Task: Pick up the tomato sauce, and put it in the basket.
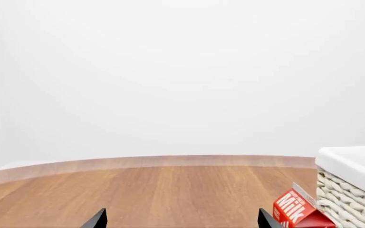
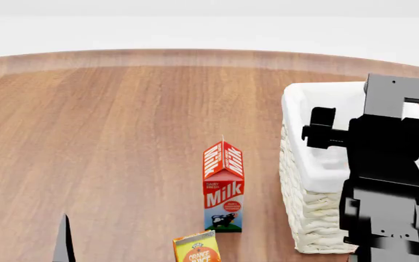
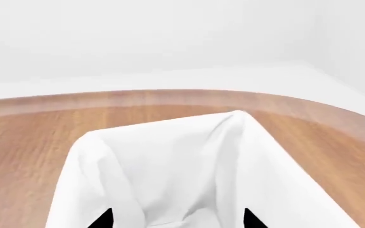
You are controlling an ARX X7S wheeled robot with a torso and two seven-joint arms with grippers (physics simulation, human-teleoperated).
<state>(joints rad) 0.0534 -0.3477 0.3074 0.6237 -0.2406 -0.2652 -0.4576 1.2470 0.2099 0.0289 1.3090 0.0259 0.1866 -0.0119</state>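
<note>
The tomato sauce can is out of view in every view. The basket (image 2: 310, 214) of cream wicker with a white cloth lining stands at the right of the wooden table. My right arm (image 2: 384, 174) hangs over it. In the right wrist view my right gripper (image 3: 176, 219) is open and empty, its tips apart above the basket's white lining (image 3: 169, 156). My left gripper (image 2: 22, 236) is low at the near left, open and empty. In the left wrist view its tips (image 1: 181, 219) stand wide apart over bare wood, with the basket (image 1: 350, 194) off to one side.
A red milk carton (image 2: 222, 185) stands upright just left of the basket and also shows in the left wrist view (image 1: 296, 211). An orange juice carton (image 2: 197, 248) stands at the near edge in front of it. The table's curved far edge (image 2: 195, 54) meets a white wall.
</note>
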